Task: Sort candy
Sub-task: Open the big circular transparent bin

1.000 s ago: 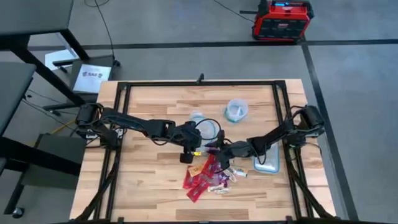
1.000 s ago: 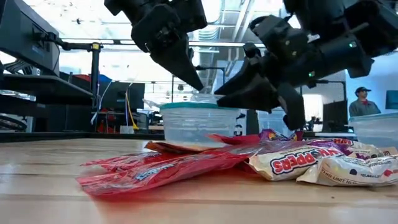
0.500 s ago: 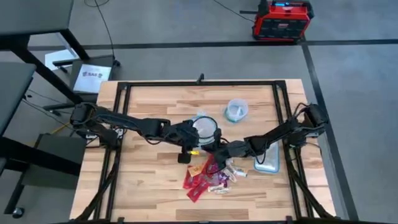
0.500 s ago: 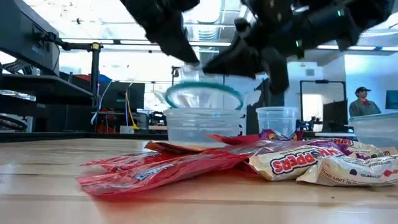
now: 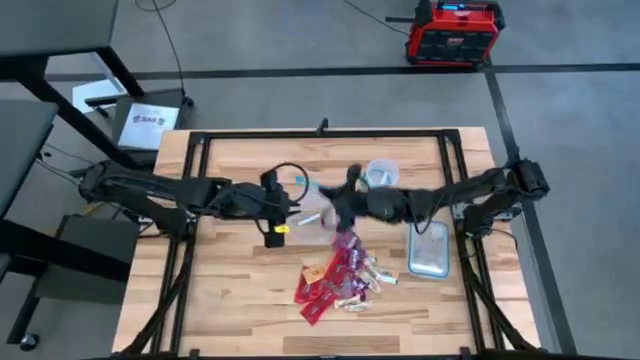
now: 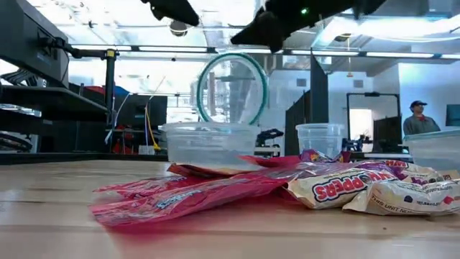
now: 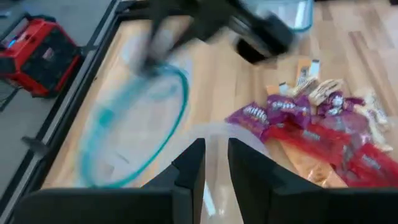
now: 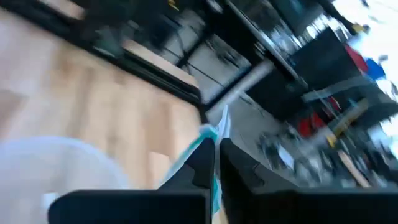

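You've got red and purple candy (image 5: 338, 275) wrappers, some whitish — clear bowls (image 6: 212, 144) rimmed teal, pale striped wood table (image 5: 230, 290), black frame (image 5: 195, 150).

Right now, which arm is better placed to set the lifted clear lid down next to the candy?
Right. The right hand pinches the teal rim of the tilted clear lid, which is raised in the air. The left hand hangs beside it, apart from that lid.

candy (image 5: 338, 283) lies near a tub (image 5: 429, 250), seemingly apart.
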Tool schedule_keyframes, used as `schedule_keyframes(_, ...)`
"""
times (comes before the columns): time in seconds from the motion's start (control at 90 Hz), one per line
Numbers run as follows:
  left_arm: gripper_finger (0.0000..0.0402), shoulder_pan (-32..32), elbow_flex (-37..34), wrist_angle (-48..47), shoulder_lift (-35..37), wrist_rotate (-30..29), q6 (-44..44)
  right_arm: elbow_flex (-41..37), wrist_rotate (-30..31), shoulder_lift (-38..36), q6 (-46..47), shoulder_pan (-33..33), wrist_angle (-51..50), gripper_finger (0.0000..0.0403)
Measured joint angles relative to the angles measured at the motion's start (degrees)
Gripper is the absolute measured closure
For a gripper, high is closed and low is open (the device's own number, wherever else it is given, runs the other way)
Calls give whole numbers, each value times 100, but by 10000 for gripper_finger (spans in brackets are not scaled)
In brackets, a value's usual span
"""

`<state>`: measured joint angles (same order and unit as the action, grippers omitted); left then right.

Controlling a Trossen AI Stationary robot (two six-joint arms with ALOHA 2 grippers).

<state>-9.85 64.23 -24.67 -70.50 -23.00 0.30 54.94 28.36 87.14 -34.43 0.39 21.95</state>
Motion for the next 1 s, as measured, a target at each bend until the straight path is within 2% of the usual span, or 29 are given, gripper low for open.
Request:
schedule_keyframes(0.3, 345, 0, -13, -498, 2, -68, -59, 429, -1126, 458, 917, -1681, -593, 403)
schedule_keyframes(0.411, 345, 0, -44, -502, -4, -66, -76, 662, -1707, 806, 1494, -1921, -590, 403)
schedule_keyframes(0.6, 345, 0, -44, -496, 0, -63, -77, 1246, -3204, 1259, 2631, -1940, -522, 403)
schedule_keyframes(0.767, 345, 0, -44, -530, 0, -63, -88, 1465, -3333, 1204, 2892, -2052, -537, 403)
schedule_keyframes(1.0, 345, 0, -44, -557, 0, -60, -166, 1467, -3202, 1558, 2993, -2673, -1416, 403)
